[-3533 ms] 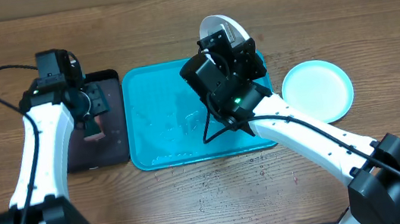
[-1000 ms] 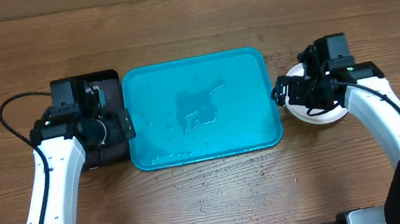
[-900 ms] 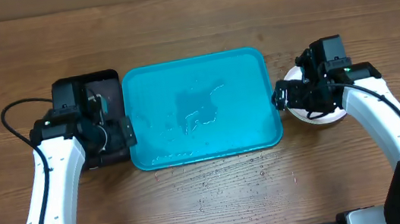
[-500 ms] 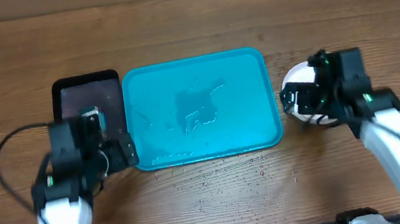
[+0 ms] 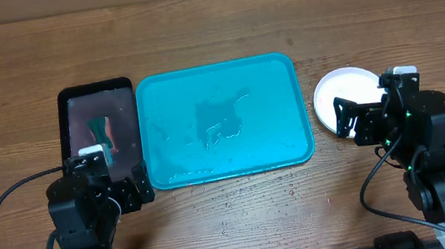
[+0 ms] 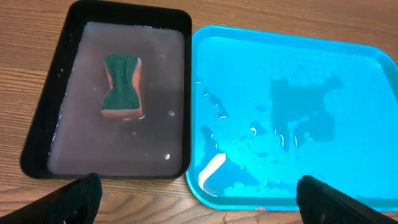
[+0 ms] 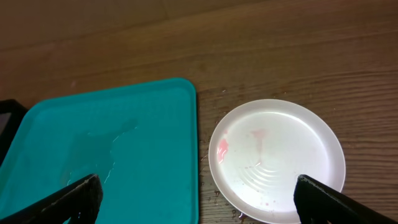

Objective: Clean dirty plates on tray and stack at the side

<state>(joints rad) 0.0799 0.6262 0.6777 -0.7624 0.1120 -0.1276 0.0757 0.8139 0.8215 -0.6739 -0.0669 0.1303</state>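
Note:
The turquoise tray (image 5: pixel 227 162) lies mid-table, wet, with no plate on it; it also fills much of the left wrist view (image 6: pixel 292 112). A white plate (image 5: pixel 346 88) sits on the wood just right of the tray, with faint pink smears on it in the right wrist view (image 7: pixel 277 158). My left gripper (image 5: pixel 109 188) hangs open over the front edge of the black tray, holding nothing. In front of the plate my right gripper (image 5: pixel 372 113) is open and empty too. Both stand wide apart in their wrist views (image 6: pixel 199 199) (image 7: pixel 199 199).
A narrow black tray (image 6: pixel 37 143) of cloudy water stands left of the turquoise tray, with a green and orange sponge (image 6: pixel 122 86) in it. Small droplets and specks mark the wood in front of the tray (image 5: pixel 256 192).
Both arms have drawn back toward the table's front edge. The right gripper has moved off the white plate and the left off the black tray, so plate and sponge now show.

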